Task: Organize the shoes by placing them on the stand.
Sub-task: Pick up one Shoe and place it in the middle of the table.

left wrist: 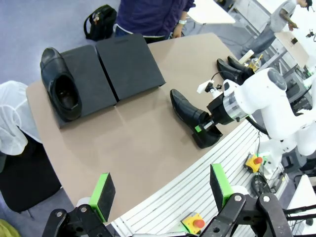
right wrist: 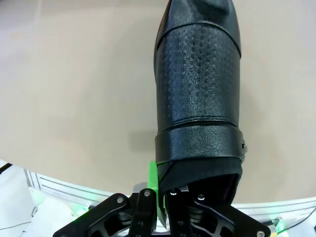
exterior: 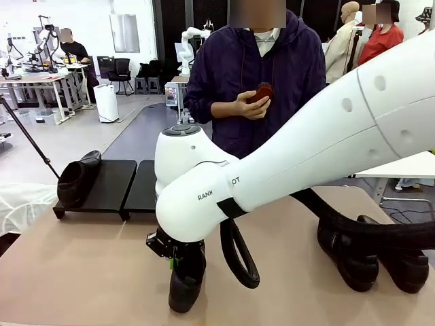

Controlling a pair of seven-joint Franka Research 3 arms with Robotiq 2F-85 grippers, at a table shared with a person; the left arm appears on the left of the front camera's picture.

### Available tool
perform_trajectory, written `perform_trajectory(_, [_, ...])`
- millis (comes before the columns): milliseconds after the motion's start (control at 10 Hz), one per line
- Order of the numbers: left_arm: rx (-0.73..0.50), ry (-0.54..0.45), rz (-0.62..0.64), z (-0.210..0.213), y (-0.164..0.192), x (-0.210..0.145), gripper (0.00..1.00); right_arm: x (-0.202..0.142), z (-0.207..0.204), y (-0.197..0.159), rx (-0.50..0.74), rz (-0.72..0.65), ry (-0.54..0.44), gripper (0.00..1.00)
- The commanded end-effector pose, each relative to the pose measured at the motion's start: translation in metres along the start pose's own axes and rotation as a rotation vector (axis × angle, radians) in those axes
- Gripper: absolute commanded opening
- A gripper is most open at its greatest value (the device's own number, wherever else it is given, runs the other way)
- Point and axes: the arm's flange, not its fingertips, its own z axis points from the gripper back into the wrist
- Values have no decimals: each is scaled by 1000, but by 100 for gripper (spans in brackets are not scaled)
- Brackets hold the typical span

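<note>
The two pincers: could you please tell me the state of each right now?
Left pincer: open, holding nothing.
Right pincer: shut on the heel-end rim of a black shoe.

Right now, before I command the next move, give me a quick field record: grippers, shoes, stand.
right gripper: shut on held shoe, gripping the rim at its heel
left gripper: open, holding nothing, high over the table
stand: one shoe on its left section, right section bare
loose shoes: two, side by side on the table at the robot's right
lift: cannot tell whether the held shoe is off the table
</note>
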Motion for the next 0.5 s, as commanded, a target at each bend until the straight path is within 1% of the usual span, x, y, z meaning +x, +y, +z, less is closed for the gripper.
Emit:
perform_trajectory(0, [-17,-13,-11,-1,-1,-1,100,9,2,7,-32,16,-16,0])
perform_trajectory(300, [-17,-13,-11,-1,-1,-1,100,10,1,7,-48,43,-4,0])
perform_trajectory(400, [-17,-13,-11,-1,-1,-1,100,11,1,6,-48,52,10,37])
